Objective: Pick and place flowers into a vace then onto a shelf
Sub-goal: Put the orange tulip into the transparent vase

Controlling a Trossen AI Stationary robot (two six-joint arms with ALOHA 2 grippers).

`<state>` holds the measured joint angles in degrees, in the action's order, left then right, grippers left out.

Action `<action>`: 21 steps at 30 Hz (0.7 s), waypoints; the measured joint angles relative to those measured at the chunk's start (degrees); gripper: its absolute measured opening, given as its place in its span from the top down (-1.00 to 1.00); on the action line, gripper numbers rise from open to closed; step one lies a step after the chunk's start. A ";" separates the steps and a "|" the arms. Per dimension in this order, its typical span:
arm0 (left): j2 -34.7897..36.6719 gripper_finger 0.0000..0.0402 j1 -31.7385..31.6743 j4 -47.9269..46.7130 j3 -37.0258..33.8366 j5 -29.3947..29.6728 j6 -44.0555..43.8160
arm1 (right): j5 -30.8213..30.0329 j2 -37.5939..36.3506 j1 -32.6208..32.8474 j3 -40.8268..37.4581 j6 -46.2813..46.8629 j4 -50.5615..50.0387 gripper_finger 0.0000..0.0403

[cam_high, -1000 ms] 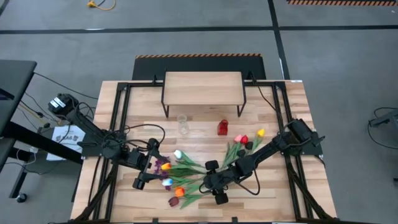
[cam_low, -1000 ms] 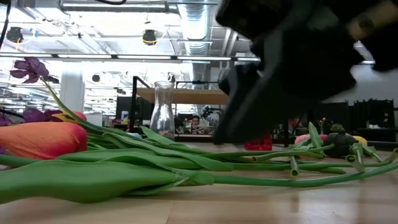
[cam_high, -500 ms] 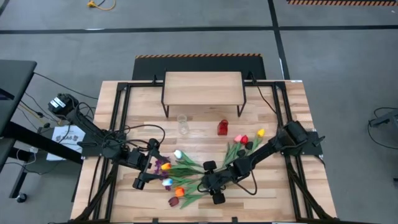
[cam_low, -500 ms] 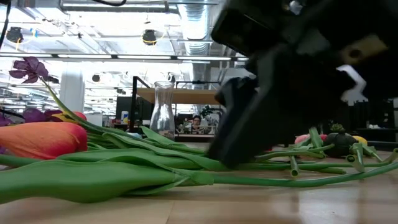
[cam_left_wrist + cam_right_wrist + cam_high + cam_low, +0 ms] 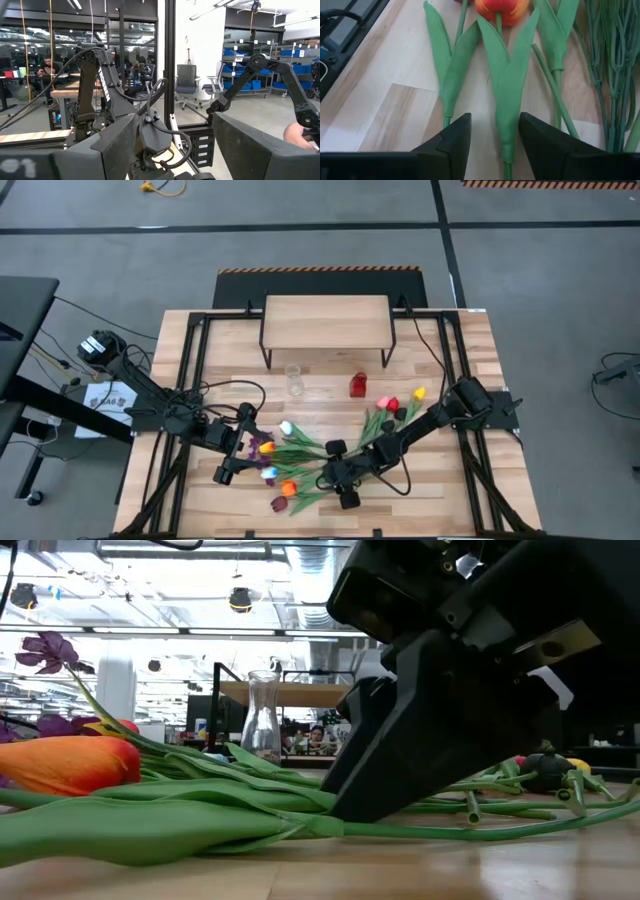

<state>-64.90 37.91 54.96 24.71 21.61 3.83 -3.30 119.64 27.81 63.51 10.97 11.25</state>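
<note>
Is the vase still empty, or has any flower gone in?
Empty and upright: the vase is clear glass with no stems inside, and the flowers all lie on the table.

Readable text is scarce: in the left wrist view, pale digits, prob. "01", sit on the dark gripper body [image 5: 22,165] at the frame's lower corner. In the high view a white sheet [image 5: 100,400] beside the table carries dark print, too small to read.
</note>
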 joint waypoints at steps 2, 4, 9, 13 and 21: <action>0.02 -0.26 0.00 0.00 0.00 0.00 -0.02 | 0.01 0.04 -0.09 0.00 0.06 0.04 0.27; 0.00 -0.26 0.00 -0.01 0.00 0.00 -0.02 | 0.01 0.04 -0.20 -0.02 0.45 0.06 0.34; 0.00 -0.26 0.00 0.00 0.00 0.00 -0.04 | 0.17 0.19 -0.37 -0.07 1.18 1.08 0.52; 0.00 -0.26 0.00 0.00 0.00 0.00 -0.18 | 0.18 0.23 -0.42 -0.11 1.24 1.38 0.67; 0.01 -0.26 0.00 0.00 0.00 -0.02 -0.26 | 4.09 -0.95 -0.31 0.80 1.22 0.37 0.96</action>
<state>-64.90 37.91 54.96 24.71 21.58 3.57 0.79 118.69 27.51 64.30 12.19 11.62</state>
